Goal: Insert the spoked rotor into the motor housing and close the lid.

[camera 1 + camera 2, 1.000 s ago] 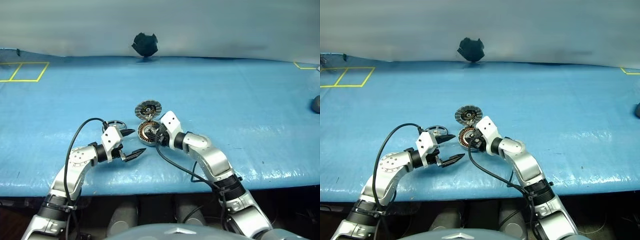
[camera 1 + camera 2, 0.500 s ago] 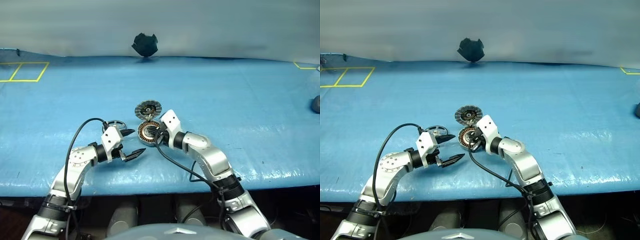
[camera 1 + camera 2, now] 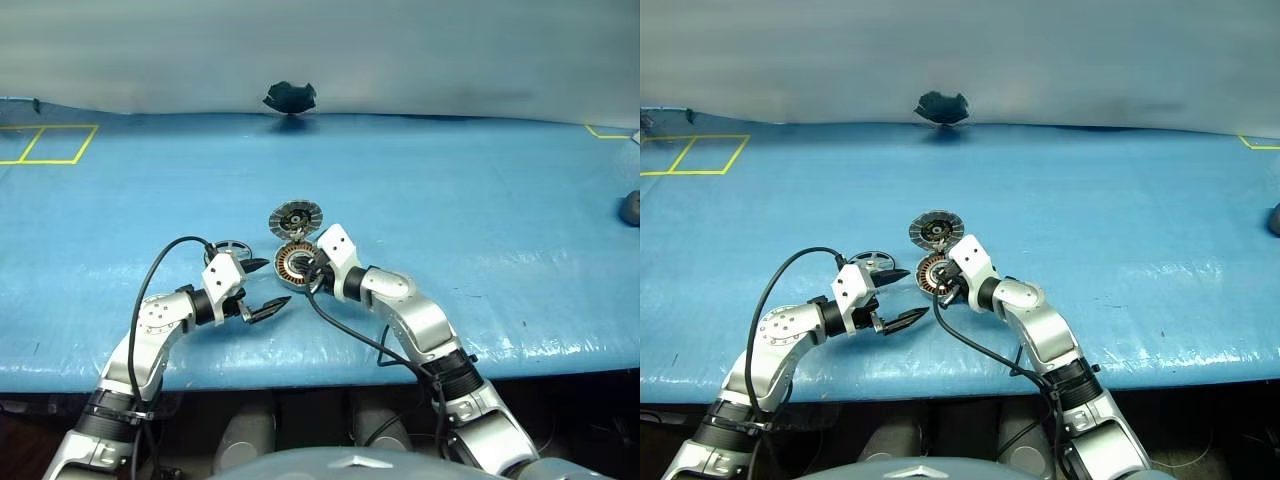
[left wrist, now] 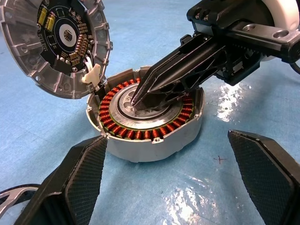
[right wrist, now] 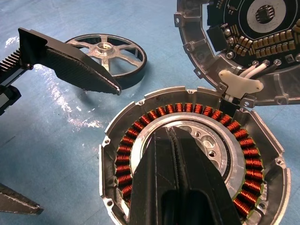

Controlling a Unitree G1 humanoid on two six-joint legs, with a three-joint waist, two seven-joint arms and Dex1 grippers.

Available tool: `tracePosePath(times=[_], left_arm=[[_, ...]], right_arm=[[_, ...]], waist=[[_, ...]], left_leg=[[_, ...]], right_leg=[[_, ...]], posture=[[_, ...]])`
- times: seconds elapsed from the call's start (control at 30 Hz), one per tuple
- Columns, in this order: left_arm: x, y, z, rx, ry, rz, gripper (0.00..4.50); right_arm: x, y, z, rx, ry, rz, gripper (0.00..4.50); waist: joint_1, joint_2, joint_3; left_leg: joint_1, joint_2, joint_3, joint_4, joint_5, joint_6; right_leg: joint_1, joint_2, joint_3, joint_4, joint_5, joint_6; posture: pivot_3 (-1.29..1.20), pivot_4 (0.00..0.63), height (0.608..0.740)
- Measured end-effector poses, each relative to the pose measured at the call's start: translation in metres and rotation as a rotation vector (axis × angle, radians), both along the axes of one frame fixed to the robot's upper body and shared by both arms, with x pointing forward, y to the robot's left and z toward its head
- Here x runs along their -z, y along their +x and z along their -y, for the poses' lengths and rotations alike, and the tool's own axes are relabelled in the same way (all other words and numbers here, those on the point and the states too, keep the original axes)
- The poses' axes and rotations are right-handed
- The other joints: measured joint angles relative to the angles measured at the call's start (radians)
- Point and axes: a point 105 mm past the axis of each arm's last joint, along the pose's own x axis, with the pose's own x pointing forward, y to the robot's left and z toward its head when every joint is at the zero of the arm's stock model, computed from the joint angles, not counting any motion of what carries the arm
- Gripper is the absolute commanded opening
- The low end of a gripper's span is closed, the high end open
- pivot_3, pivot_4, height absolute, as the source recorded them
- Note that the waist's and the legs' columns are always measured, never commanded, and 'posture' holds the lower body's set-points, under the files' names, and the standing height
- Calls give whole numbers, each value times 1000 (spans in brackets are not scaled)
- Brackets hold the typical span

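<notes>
The motor housing [image 4: 145,124] sits on the blue surface [image 3: 480,200] nearer its front edge than its back edge, roughly midway between the side edges, its copper winding ring exposed. The lid [image 4: 54,44] is swung open and stands tilted at the housing's far side, joined to it at the rim, its dark inner face showing. The right tool [image 4: 137,96] is clenched with nothing between its fingers, the tips pressed together and resting down in the silver hub of the housing. The left tool [image 3: 265,285] is spread wide and empty, just beside the housing on the robot's left. The spoked rotor [image 5: 107,54] lies flat on the surface just behind the left tool's farther finger, apart from the housing.
</notes>
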Motion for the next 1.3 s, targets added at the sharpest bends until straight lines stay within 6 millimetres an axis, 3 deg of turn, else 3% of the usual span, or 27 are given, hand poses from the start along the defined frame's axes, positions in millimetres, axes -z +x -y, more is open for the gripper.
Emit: tracePosePath(times=[0.53, 0.9, 1.3], left_arm=[[0, 0, 0, 1, 0, -1, 4500], [2, -1, 0, 0, 0, -6, 4500], [2, -1, 0, -1, 0, -7, 4500]], right_arm=[[-2, 5, 4, 59, 12, -17, 25], [-19, 4, 3, 66, 67, -2, 25], [-3, 6, 5, 82, 42, -47, 25]], waist=[[2, 0, 0], [-2, 0, 0], [-4, 0, 0]], left_leg=[[0, 5, 0, 0, 1, -2], [0, 6, 0, 0, 1, -2], [0, 6, 0, -1, 1, -2]], right_leg=[[0, 6, 1, 0, 2, -2], [-1, 7, 1, 0, 2, -3], [-1, 7, 2, 0, 2, -3]], posture=[[0, 150, 740], [0, 150, 740], [0, 150, 740]])
